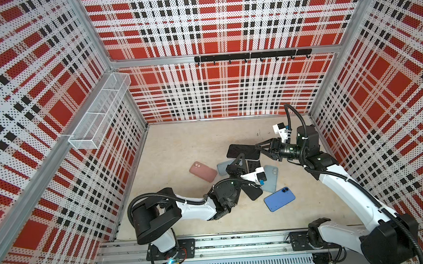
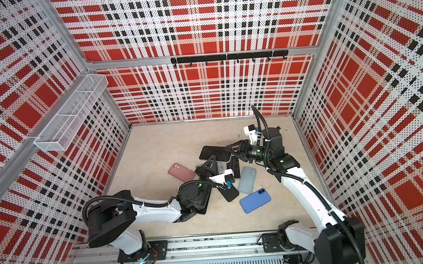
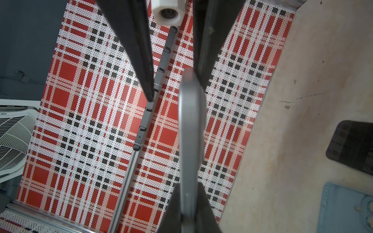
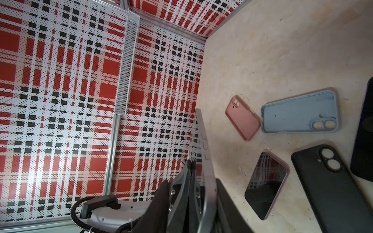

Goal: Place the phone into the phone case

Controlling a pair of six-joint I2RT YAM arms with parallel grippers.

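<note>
In both top views the silver-rimmed black phone [image 1: 242,151] [image 2: 211,151] is held raised over the beige table [image 1: 181,144], screen up, between the two arms. The left claw [image 1: 241,158] is clamped on its near long edge. The right claw [image 1: 257,147] reaches in at its right end. On the table lie a pink phone case [image 1: 203,172], a grey-blue phone case [image 1: 271,178] and a bright blue phone-shaped slab with two lenses [image 1: 279,198], all apart from the held phone.

In the left wrist view the phone [image 3: 189,131] shows edge-on as a thin grey strip. The left claw [image 3: 188,187] pinches both its faces. At the far end the right claw [image 3: 174,88] stands parted: one finger touches the phone's end, while the other is clear of it.

In the right wrist view the phone's rim [image 4: 202,137], with its side buttons, runs away between the parted fingers of the right claw [image 4: 191,181]. The left claw [image 4: 190,163] grips it farther along. On the table, the pink case lies just beside a light blue phone case [image 4: 300,113]. Nearer are a black phone case [image 4: 331,187] and a dark-screened phone with a pale pink rim [image 4: 266,185].
</note>
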